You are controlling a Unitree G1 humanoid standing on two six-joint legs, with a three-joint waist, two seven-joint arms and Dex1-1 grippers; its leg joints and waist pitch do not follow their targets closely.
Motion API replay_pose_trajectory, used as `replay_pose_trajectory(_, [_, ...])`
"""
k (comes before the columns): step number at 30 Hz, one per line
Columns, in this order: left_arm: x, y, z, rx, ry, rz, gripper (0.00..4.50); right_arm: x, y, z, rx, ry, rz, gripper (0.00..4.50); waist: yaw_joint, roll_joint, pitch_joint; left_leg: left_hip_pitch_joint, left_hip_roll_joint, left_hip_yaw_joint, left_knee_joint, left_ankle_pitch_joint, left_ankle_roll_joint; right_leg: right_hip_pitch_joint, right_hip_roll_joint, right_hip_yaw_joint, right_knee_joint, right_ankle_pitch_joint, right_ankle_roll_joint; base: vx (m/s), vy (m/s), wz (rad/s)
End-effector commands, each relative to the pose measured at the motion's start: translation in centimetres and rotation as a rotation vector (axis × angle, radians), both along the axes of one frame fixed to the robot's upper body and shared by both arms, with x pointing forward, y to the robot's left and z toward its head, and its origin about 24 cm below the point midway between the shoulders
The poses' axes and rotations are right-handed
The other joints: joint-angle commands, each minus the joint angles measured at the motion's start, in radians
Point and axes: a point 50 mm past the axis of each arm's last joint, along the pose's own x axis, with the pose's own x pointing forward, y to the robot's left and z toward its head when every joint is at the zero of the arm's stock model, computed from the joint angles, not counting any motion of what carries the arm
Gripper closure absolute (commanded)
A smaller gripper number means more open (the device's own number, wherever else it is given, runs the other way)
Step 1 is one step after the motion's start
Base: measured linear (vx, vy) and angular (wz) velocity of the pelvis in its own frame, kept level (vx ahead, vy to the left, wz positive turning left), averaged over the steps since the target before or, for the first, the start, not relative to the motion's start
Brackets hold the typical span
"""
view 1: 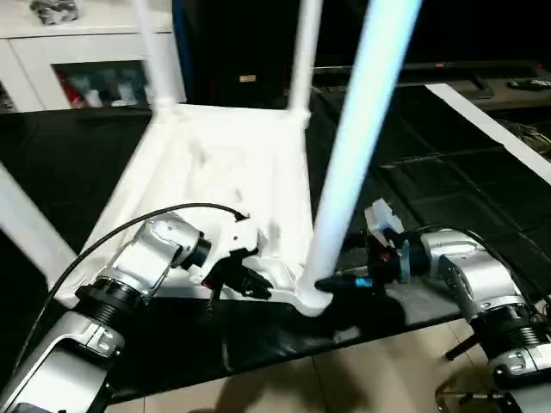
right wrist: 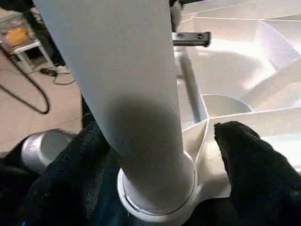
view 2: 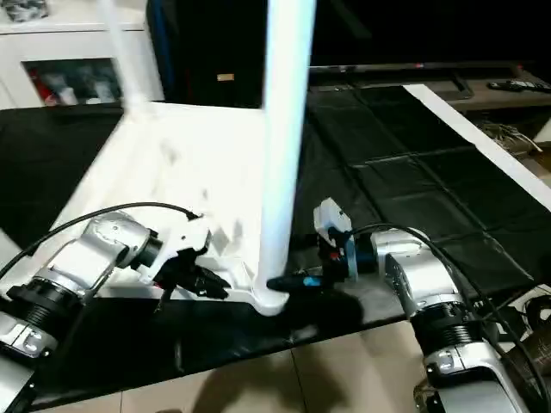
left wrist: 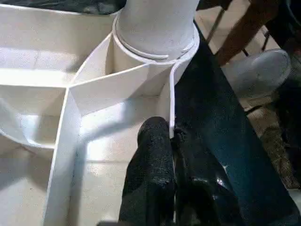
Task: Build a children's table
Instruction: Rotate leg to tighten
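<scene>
On my left, I am seeing the left claw (view 1: 250, 282) with its two black textured fingers pressed together, pinching the thin rim wall of the tabletop (view 1: 224, 172) beside the near corner socket (left wrist: 155, 47); the left wrist view is showing one finger inside the wall and one outside it. The tabletop is lying upside down on the black worktop (view 1: 448, 206), its white plastic glossy and crossed by thin upright ribs. I am counting four white tubular legs standing up from it: a blurred one at the left edge (view 1: 30, 228), two at the far corners (view 1: 155, 52) (view 1: 303, 52), and the thick near one (view 1: 357, 146) rising from the near right corner. Its round foot is sitting in the ringed socket, and the right wrist view is showing that smooth tube close up with the ribs fanning away behind it. On my right, the right claw (view 1: 331, 284) is standing spread, one coarse black finger (right wrist: 254, 165) on each side of the leg's base; I cannot tell whether the fingers are touching it. Behind the worktop, at the far left, a white cabinet (view 1: 77, 60) with glass doors is standing.
</scene>
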Motion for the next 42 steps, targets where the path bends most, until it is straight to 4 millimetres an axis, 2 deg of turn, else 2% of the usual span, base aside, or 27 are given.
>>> replay_pose_trajectory(1, [-0.7, -1.4, 0.1, 0.019, 0.026, -0.143, 4.5, 0.3, -0.1, 0.8, -0.018, -0.034, 0.019, 1.1, -0.007, 0.005, -0.065, -0.004, 0.007, 0.018, -0.064, -0.085, 0.064, 0.066, -0.044, 0.049, -0.056, -0.065, -0.266, 0.0, 0.0, 0.0])
replay_pose_trajectory(4, [-0.3, -1.5, 0.1, 0.02, 0.007, -0.135, 4.5, 0.1, 0.5, 0.4, -0.027, -0.007, 0.075, 1.37, -0.005, 0.003, -0.066, -0.004, 0.007, 0.018, -0.062, -0.073, 0.068, 0.066, -0.044, 0.049, -0.054, -0.055, -0.267, 0.0, 0.0, 0.0])
replay_pose_trajectory(6, [-0.3, -1.5, 0.1, 0.02, 0.002, -0.134, 4.5, 0.0, 0.7, 0.2, -0.029, -0.003, 0.083, 1.44, -0.006, 0.003, -0.066, -0.003, 0.008, 0.018, -0.062, -0.076, 0.066, 0.064, -0.044, 0.049, -0.054, -0.056, -0.27, 0.0, 0.0, 0.0])
replay_pose_trajectory(8, [-0.2, -1.5, 0.1, 0.02, 0.001, -0.133, 4.5, 0.0, 0.7, 0.2, -0.03, 0.0, 0.088, 1.71, -0.004, 0.004, -0.068, -0.002, 0.008, 0.019, -0.062, -0.077, 0.066, 0.063, -0.045, 0.049, -0.053, -0.053, -0.272, 0.0, 0.0, 0.0])
replay_pose_trajectory(11, [-0.2, -1.5, 0.1, 0.017, -0.004, -0.129, 4.5, -0.1, 1.0, 0.0, -0.028, 0.009, 0.101, 1.83, -0.003, 0.003, -0.068, -0.004, 0.008, 0.019, -0.061, -0.068, 0.069, 0.064, -0.044, 0.049, -0.051, -0.038, -0.275, 0.0, 0.0, 0.0])
replay_pose_trajectory(14, [-0.2, -1.6, 0.0, 0.016, -0.006, -0.125, 4.5, -0.2, 1.1, -0.1, -0.024, 0.017, 0.112, 2.21, -0.003, 0.002, -0.068, -0.007, 0.008, 0.017, -0.061, -0.065, 0.069, 0.066, -0.046, 0.048, -0.051, -0.046, -0.267, 0.0, 0.0, 0.0])
replay_pose_trajectory(20, [-0.1, -1.6, -0.2, 0.014, -0.009, -0.107, 4.5, -0.3, 1.1, -0.2, -0.016, 0.032, 0.116, 2.41, -0.003, 0.003, -0.068, -0.007, 0.007, 0.018, -0.06, -0.069, 0.067, 0.066, -0.045, 0.049, -0.052, -0.052, -0.264, 0.0, 0.0, 0.0])
replay_pose_trajectory(24, [0.7, -1.7, -0.2, -0.025, -0.013, 0.019, 4.5, -0.5, 1.5, -0.6, 0.038, 0.08, 0.025, 2.43, -0.001, 0.005, -0.066, -0.003, 0.008, 0.019, -0.061, -0.085, 0.061, 0.063, -0.044, 0.049, -0.056, -0.068, -0.262, 0.0, 0.0, 0.0])
replay_pose_trajectory(27, [1.3, -2.2, -0.2, -0.045, -0.028, 0.111, 4.5, -0.3, 2.2, -1.2, 0.045, 0.082, -0.088, 2.43, -0.004, 0.005, -0.063, -0.006, 0.006, 0.017, -0.066, -0.117, 0.047, 0.066, -0.046, 0.049, -0.064, -0.138, -0.241, 0.0, 0.0, 0.0])
replay_pose_trajectory(29, [2.0, -3.2, 0.0, -0.093, -0.032, 0.236, 4.5, 0.6, 3.3, -2.0, 0.037, 0.076, -0.27, 2.43, -0.012, 0.006, -0.058, -0.006, 0.002, 0.015, -0.07, -0.167, 0.017, 0.064, -0.048, 0.048, -0.077, -0.261, -0.199, 0.0, 0.0, 0.0])
replay_pose_trajectory(30, [2.2, -3.7, 0.0, -0.114, -0.027, 0.277, 4.5, 0.9, 3.6, -2.2, 0.042, 0.075, -0.331, 2.44, -0.018, 0.002, -0.054, -0.006, -0.002, 0.013, -0.074, -0.189, 0.0, 0.063, -0.049, 0.044, -0.087, -0.347, -0.165, 0.0, 0.0, 0.0])
replay_pose_trajectory(31, [2.4, -4.0, 0.1, -0.133, -0.022, 0.306, 4.5, 1.2, 4.0, -2.4, 0.043, 0.08, -0.378, 2.45, -0.023, 0.001, -0.055, -0.007, -0.003, 0.011, -0.075, -0.192, -0.007, 0.064, -0.049, 0.043, -0.089, -0.377, -0.152, 0.0, 0.0, 0.0])
replay_pose_trajectory(32, [2.4, -4.0, 0.1, -0.133, -0.022, 0.306, 4.5, 1.2, 4.0, -2.4, 0.043, 0.08, -0.378, 2.46, -0.03, -0.001, -0.054, -0.012, -0.006, 0.008, -0.076, -0.202, -0.01, 0.068, -0.048, 0.039, -0.096, -0.434, -0.123, 0.0, 0.0, 0.0])
replay_pose_trajectory(33, [2.6, -4.8, 0.2, -0.164, -0.011, 0.354, 4.5, 1.7, 4.7, -2.8, 0.031, 0.083, -0.472, 2.46, -0.033, 0.001, -0.055, -0.014, -0.006, 0.007, -0.077, -0.202, -0.008, 0.069, -0.05, 0.039, -0.098, -0.443, -0.115, 0.0, 0.0, 0.0])
replay_pose_trajectory(34, [2.7, -5.1, 0.2, -0.176, -0.005, 0.374, 4.5, 2.0, 5.0, -3.0, 0.021, 0.081, -0.514, 2.46, -0.045, 0.0, -0.054, -0.02, -0.008, 0.005, -0.078, -0.197, -0.009, 0.069, -0.048, 0.038, -0.099, -0.445, -0.105, 0.0, 0.0, 0.0])
replay_pose_trajectory(35, [2.9, -5.9, 0.2, -0.2, 0.002, 0.426, 4.5, 2.4, 5.8, -3.3, 0.01, 0.093, -0.59, 2.46, -0.057, 0.002, -0.054, -0.019, -0.011, 0.004, -0.076, -0.207, -0.009, 0.066, -0.046, 0.035, -0.103, -0.464, -0.099, 0.0, 0.0, 0.0])
replay_pose_trajectory(38, [3.4, -7.5, 0.3, -0.236, 0.003, 0.511, 4.5, 3.2, 7.4, -3.4, 0.002, 0.107, -0.694, 2.48, -0.074, -0.003, -0.055, -0.017, -0.016, 0.003, -0.073, -0.214, -0.002, 0.062, -0.044, 0.032, -0.11, -0.489, -0.089, 0.0, 0.0, 0.0])
replay_pose_trajectory(41, [3.7, -8.2, 0.4, -0.252, -0.004, 0.554, 4.5, 3.7, 8.2, -3.3, -0.016, 0.107, -0.751, 2.49, -0.08, 0.0, -0.056, -0.014, -0.015, 0.003, -0.072, -0.209, 0.017, 0.058, -0.04, 0.033, -0.11, -0.449, -0.108, 0.0, 0.0, 0.0])
replay_pose_trajectory(42, [3.8, -8.4, 0.5, -0.253, -0.009, 0.563, 4.5, 3.9, 8.6, -3.2, -0.012, 0.106, -0.756, 2.49, -0.079, -0.001, -0.058, -0.012, -0.013, 0.005, -0.072, -0.19, 0.027, 0.057, -0.039, 0.036, -0.104, -0.392, -0.13, 0.0, 0.0, 0.0])
